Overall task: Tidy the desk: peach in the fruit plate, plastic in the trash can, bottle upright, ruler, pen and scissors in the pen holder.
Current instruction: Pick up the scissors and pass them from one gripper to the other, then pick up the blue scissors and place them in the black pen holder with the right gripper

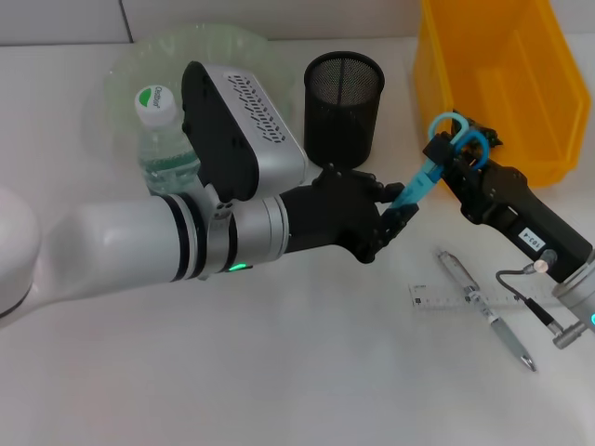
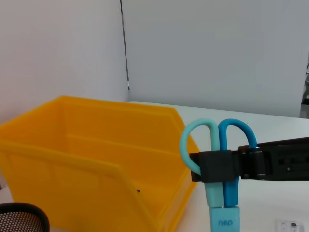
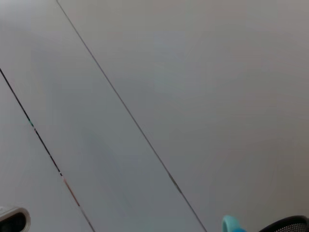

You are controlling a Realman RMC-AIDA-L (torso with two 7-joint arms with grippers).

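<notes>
The blue scissors point(image 1: 420, 182) hang above the desk between both arms. My right gripper point(image 1: 453, 147) is shut on their handles point(image 2: 217, 140), and its black fingers point(image 2: 216, 166) clamp across them in the left wrist view. My left gripper point(image 1: 398, 206) reaches in from the left and is shut on the sheathed blade end. The black mesh pen holder point(image 1: 344, 104) stands just behind. The pen point(image 1: 485, 308) lies across the clear ruler point(image 1: 446, 299) at the front right. The bottle point(image 1: 160, 139) stands upright beside the green fruit plate point(image 1: 200, 48). Peach and plastic are out of view.
The yellow trash can point(image 1: 502, 79) stands at the back right, close behind my right gripper, and fills the lower left of the left wrist view point(image 2: 87, 154). My left forearm spans the desk's middle from the left edge. The pen holder's rim point(image 2: 21, 216) shows beside the bin.
</notes>
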